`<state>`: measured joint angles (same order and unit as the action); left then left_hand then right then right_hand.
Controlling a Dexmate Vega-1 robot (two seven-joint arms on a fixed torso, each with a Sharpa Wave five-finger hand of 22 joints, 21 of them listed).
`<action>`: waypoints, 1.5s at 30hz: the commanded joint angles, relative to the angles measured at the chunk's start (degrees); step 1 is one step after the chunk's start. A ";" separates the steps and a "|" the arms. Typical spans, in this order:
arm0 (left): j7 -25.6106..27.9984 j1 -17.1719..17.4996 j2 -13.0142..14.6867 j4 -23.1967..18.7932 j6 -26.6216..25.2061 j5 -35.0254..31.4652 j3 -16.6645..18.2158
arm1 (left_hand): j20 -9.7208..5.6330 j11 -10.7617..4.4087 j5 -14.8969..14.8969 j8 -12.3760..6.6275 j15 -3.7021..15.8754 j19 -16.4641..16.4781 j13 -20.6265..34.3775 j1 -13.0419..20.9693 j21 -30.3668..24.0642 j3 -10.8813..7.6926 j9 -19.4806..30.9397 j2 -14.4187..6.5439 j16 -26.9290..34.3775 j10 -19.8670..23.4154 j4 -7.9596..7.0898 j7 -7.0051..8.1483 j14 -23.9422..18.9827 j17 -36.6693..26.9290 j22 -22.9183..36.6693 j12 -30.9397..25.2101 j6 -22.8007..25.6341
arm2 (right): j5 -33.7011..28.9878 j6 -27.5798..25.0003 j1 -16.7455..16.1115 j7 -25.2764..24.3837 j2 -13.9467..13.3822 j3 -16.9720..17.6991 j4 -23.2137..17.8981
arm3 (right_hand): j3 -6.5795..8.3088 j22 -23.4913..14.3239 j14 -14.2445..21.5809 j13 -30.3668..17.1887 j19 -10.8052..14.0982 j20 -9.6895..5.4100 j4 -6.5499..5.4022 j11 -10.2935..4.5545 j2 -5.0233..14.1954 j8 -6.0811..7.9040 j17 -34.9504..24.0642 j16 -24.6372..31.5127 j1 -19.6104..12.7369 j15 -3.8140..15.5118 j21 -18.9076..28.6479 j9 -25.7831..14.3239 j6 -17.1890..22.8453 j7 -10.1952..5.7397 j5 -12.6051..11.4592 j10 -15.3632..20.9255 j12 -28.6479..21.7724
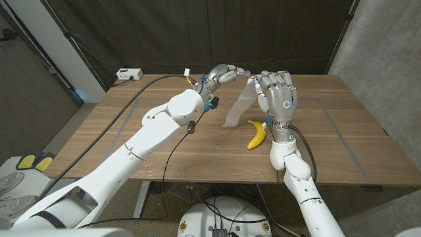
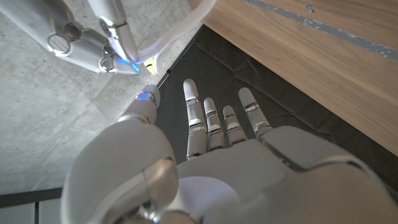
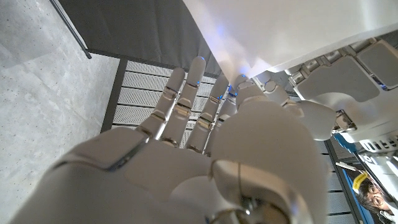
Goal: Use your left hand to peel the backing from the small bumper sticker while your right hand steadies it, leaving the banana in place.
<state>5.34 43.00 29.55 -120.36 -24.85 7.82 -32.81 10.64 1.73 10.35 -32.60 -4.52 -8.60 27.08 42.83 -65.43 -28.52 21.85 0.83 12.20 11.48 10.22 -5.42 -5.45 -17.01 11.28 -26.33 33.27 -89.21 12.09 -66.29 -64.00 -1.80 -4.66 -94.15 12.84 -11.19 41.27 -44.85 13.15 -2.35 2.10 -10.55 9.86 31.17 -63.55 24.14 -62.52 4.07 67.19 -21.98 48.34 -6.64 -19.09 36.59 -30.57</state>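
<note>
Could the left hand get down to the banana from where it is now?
Probably not cleanly. The left hand is raised at the sticker, whose strip hangs between it and the banana, with the right hand close above. The banana should stay put anyway.

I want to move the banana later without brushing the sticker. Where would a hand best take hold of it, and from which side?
Probably mid-body. The banana lies flat on the table, curved, one tip toward the front edge. Come from above, fingers across its width. The right hand and the hanging sticker sit just behind it, so approach from the front side.
</note>
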 commanded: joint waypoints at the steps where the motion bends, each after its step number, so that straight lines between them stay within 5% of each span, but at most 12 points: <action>1: -4.09 -2.82 -1.31 -1.14 -7.40 -4.01 -1.06 | 0.32 -0.26 -0.15 0.59 -0.11 0.68 -0.13 0.90 -0.20 0.57 -0.47 1.32 0.35 0.71 0.21 0.65 -0.58 0.30 -0.03 -0.38 0.68 | -0.04 0.45 0.52 0.00 -0.04 0.13 0.30 | 0.45 -0.15 -0.32 -0.32 -0.46 -6.51 -0.81 -0.02 0.30 0.44 -0.45 -0.04 0.09 9.04 0.32 -14.62 0.18 0.32 -0.28 -0.18 0.14; 6: -6.43 -1.87 -2.26 1.46 -1.83 -2.01 0.53 | 0.37 -0.22 -0.20 1.51 -0.27 0.44 -0.23 -0.54 -0.08 2.46 -1.41 3.28 0.20 0.27 -1.00 0.72 -0.11 0.58 0.03 -0.31 0.69 | 0.00 -0.33 0.85 0.00 -0.14 -0.18 0.67 | 0.48 -0.13 -0.30 -0.53 -0.43 -6.55 -0.89 -0.02 0.27 0.54 -0.81 0.01 0.09 9.04 0.55 -14.44 0.27 0.33 -0.29 -0.10 0.17; 8: -6.34 -1.87 -2.22 1.53 -1.65 -2.70 0.35 | 0.63 0.23 -0.11 2.34 -0.59 -0.46 -0.23 -2.93 0.13 3.96 -2.20 3.67 0.20 -0.16 -2.37 -0.27 0.47 0.52 0.21 -0.28 0.75 | 0.05 0.04 1.04 0.00 0.19 0.05 0.96 | 0.48 -0.13 -0.28 -0.57 -0.37 -6.54 -0.90 -0.02 0.27 0.57 -0.89 0.03 0.09 9.04 0.61 -14.40 0.32 0.20 -0.30 -0.07 0.18; 14: -7.50 -1.85 -2.31 1.67 -1.63 -2.33 0.80 | 0.95 0.82 0.07 3.08 -0.77 -1.00 -0.28 -4.47 0.26 4.99 -2.81 3.96 0.13 -0.66 -3.05 -0.74 1.03 0.50 0.31 -0.17 0.59 | 0.03 0.31 1.45 0.00 0.46 -0.01 1.54 | 0.48 -0.10 -0.33 -0.62 -0.41 -6.53 -0.95 0.04 0.16 0.63 -1.21 0.02 0.09 9.01 0.80 -14.18 0.36 0.35 -0.31 -0.03 0.32; 20: -7.90 -1.97 -2.00 1.79 -0.97 -3.07 0.83 | 0.90 0.59 0.68 3.24 -0.74 -0.61 -0.38 -1.61 -0.02 3.87 -3.76 1.50 0.37 -0.28 -1.97 -0.26 0.82 0.82 0.44 -0.47 2.81 | -0.08 0.02 1.89 0.00 0.51 -0.33 1.91 | 0.53 -0.06 -0.37 -0.66 -0.37 -6.47 -1.02 0.11 0.13 0.69 -1.57 -0.01 0.08 9.02 1.06 -13.91 0.40 0.30 -0.32 0.00 0.50; 24: -10.27 -1.69 -2.03 3.59 3.60 -0.43 1.95 | 1.13 0.22 0.47 3.58 -0.72 -0.63 -0.41 -1.48 -0.04 4.33 -4.16 1.95 0.42 0.21 -1.74 -0.02 0.69 1.00 0.44 -0.74 3.08 | -0.03 -1.00 2.37 0.00 0.20 -0.93 2.32 | 0.56 -0.03 -0.45 -0.69 -0.43 -6.45 -1.05 0.25 0.11 0.64 -1.75 -0.07 0.05 9.02 1.17 -13.76 0.24 0.43 -0.32 -0.10 0.64; 28: -10.26 -1.01 -2.78 5.55 8.09 1.36 2.73 | 1.35 1.27 0.59 5.40 -0.98 -1.79 -0.37 -8.58 0.31 8.17 -5.54 3.55 0.73 -0.21 -4.88 -2.26 1.29 0.61 0.60 -0.89 3.11 | 0.04 -1.02 2.89 0.00 0.40 -1.02 2.89 | 0.60 -0.01 -0.46 -0.52 -0.42 -6.41 -1.05 0.22 0.10 0.63 -1.93 -0.09 0.01 9.03 1.30 -13.61 0.21 0.39 -0.32 0.03 0.80; 37: -10.43 -1.24 -2.17 6.79 10.52 2.59 2.84 | 1.45 1.84 0.71 6.06 -1.41 -2.64 -0.37 -10.66 0.55 9.00 -5.69 3.20 0.86 -0.20 -5.82 -3.16 1.53 0.43 0.69 -0.96 2.80 | -0.06 -2.53 3.99 0.00 -0.19 -2.29 3.90 | 0.65 0.05 -0.68 -0.62 -0.38 -6.42 -1.15 0.28 0.04 0.66 -2.18 -0.31 0.05 8.99 1.54 -13.32 0.27 0.33 -0.31 0.07 0.93; 41: -12.55 -1.26 -2.88 10.06 16.18 5.75 3.56 | 1.47 1.77 0.70 6.22 -1.48 -2.66 -0.36 -11.29 0.54 9.25 -5.70 3.13 0.94 -0.04 -6.08 -3.19 1.50 0.40 0.72 -1.04 2.73 | 0.00 -3.36 4.65 0.00 -0.41 -2.94 4.57 | 0.69 0.10 -0.69 -0.60 -0.45 -6.43 -1.20 0.12 0.02 0.71 -2.33 -0.40 0.06 9.01 1.65 -13.14 0.33 0.35 -0.30 0.08 1.07; 42: -13.36 -0.98 -3.64 11.25 17.84 7.80 4.07 | 1.55 1.62 0.53 7.06 -1.49 -3.46 -0.34 -15.77 0.80 10.99 -5.83 3.00 1.31 -0.10 -8.21 -3.75 1.51 0.17 0.87 -1.03 2.31 | 0.05 -3.29 4.83 0.00 -0.42 -3.02 4.80 | 0.69 0.11 -0.71 -0.62 -0.46 -6.50 -1.22 0.16 0.01 0.72 -2.36 -0.43 0.07 9.01 1.66 -13.14 0.28 0.27 -0.29 0.11 1.07; 43: -14.16 -1.06 -3.88 12.18 18.95 8.95 4.25 | 1.50 3.16 0.54 7.32 -1.95 -4.43 -0.33 -18.32 1.11 11.83 -5.88 2.53 1.40 0.48 -9.44 -5.06 1.98 0.02 0.96 -1.21 2.84 | 0.02 -3.43 4.95 0.00 -0.44 -3.15 4.95 | 0.70 0.12 -0.70 -0.60 -0.46 -6.47 -1.22 0.08 -0.01 0.77 -2.40 -0.45 0.07 9.01 1.70 -13.10 0.39 0.21 -0.29 0.17 1.10; 45: -14.28 -1.23 -3.99 12.98 19.70 9.46 4.17 | 1.53 3.89 0.50 7.81 -2.42 -4.93 -0.32 -20.66 1.23 12.63 -5.89 2.20 1.55 0.31 -10.56 -6.40 2.22 -0.08 1.08 -1.07 2.68 | -0.02 -3.92 5.21 0.00 -0.70 -3.57 5.20 | 0.71 0.14 -0.69 -0.64 -0.36 -6.46 -1.23 0.05 -0.01 0.81 -2.44 -0.46 0.07 9.02 1.76 -13.14 0.35 0.21 -0.29 0.22 1.09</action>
<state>-6.03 41.73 26.97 -112.74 -13.74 11.28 -29.82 11.84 4.46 11.26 -25.27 -6.27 -9.67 26.55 32.04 -64.38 -21.34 15.94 -3.13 13.34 11.64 5.99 -9.79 -3.67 -16.80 12.10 -27.23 35.92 -89.15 9.81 -62.54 -64.10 -1.83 -6.66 -90.52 13.37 -10.91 40.75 -45.27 12.85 -2.04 1.08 -10.56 9.76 31.38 -65.67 23.69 -62.63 3.97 68.72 -21.89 47.88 -6.36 -19.06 36.60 -29.85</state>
